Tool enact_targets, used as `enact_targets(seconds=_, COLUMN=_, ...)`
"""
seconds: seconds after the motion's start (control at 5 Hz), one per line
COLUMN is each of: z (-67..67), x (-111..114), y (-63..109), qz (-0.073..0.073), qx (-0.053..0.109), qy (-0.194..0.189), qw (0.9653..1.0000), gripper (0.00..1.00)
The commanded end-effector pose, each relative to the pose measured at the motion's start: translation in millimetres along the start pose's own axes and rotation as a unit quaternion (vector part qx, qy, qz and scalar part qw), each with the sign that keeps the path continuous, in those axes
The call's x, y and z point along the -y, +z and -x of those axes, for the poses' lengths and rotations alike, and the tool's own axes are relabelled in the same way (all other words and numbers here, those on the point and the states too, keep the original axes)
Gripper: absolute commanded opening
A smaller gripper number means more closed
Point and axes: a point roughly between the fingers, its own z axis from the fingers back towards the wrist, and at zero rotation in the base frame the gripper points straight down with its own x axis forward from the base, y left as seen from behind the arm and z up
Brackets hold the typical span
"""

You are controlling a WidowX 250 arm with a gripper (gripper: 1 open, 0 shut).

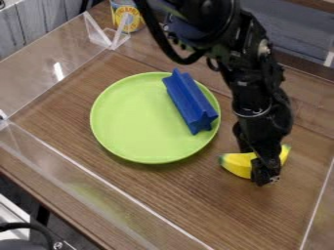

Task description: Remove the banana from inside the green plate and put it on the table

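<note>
On the left, the green plate (124,140) holds only the long blue block (190,102) near its right edge. To its right, the banana (240,164) lies on the brown tabletop (170,200), off the plate. The tool (265,168) is right over it, jaws closed on it. The move looks nearly done; probably only letting go and backing the arm away remain.

Camera looks steeply down, seemingly from fairly near.
</note>
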Motion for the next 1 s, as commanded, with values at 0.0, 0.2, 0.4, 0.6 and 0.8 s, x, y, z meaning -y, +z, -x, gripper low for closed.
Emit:
enact_targets(seconds=0.0, z=-14.6, x=-0.5, y=14.6, qz=-0.01, qx=0.014, qy=-0.008, qw=0.9998, gripper=1.0)
enact_targets(seconds=0.2, z=-16.0, x=-6.3, y=20.0, qz=-0.013, qx=0.012, qy=0.003, qw=0.9998, gripper=1.0)
enact_targets(seconds=0.4, z=-17.6, x=-11.9, y=25.5, qz=-0.018, qx=0.011, qy=0.013, qw=0.9997, gripper=1.0)
enact_targets(seconds=0.6, z=-23.2, x=-8.1, y=29.3, qz=-0.022, qx=0.009, qy=0.025, qw=0.9994, gripper=1.0)
enact_targets(seconds=0.8, z=-29.6, x=-3.7, y=32.0, qz=-0.026, qx=0.009, qy=0.035, qw=0.999, gripper=1.0)
